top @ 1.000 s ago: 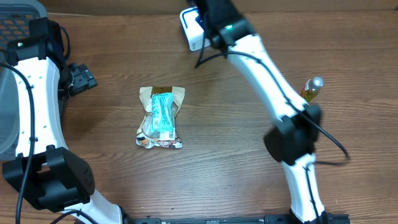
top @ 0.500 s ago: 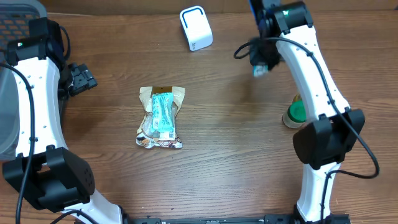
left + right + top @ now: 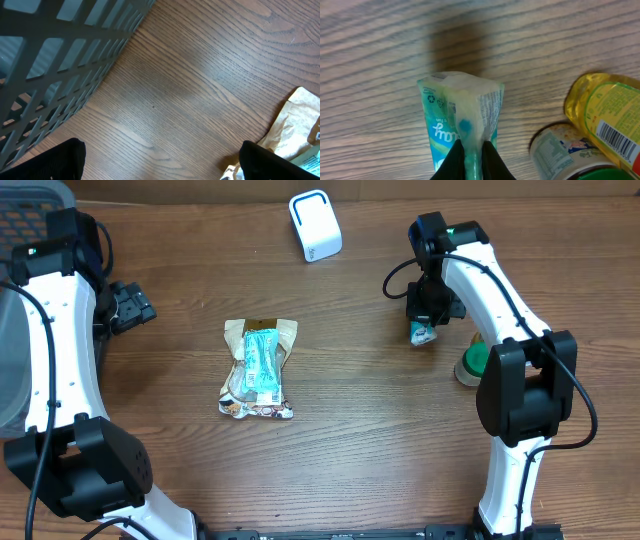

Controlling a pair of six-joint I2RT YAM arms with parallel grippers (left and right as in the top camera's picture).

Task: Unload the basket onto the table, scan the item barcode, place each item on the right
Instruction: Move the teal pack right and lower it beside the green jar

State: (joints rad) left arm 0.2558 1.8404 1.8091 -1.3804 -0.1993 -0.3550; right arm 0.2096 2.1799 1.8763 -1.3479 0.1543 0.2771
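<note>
Right gripper is in the upper right of the overhead view, pressed together on a small teal-green plastic sachet. On the right wrist camera you can see the two dark fingers pinching the sachet's crimped end at the bottom middle of the frame. The rest of the sachet points up the frame over the brown wood-grain desk. Can't tell if the far end is actually touching the desk. There's small print and a recycling mark on it, but I can't make out a barcode on the side that's showing.

The white boxy barcode scanner with the blue-edged handle sits at the top centre of the overhead view. It's well apart from the sachet, up and to the left of it.

Near the sachet, lower right in the wrist view, there's a yellow plastic bottle with a barcode label and a small printed can just beside it. From above, a round green lid peeks out next to the right arm.

Left gripper is spread wide, with one dark finger in each bottom corner of its own camera. It's over bare desk, with the grey plastic lattice basket filling the upper left. Left of centre in the overhead view lies a crumpled brown paper snack bag with a teal packet on top, not touching either gripper.
</note>
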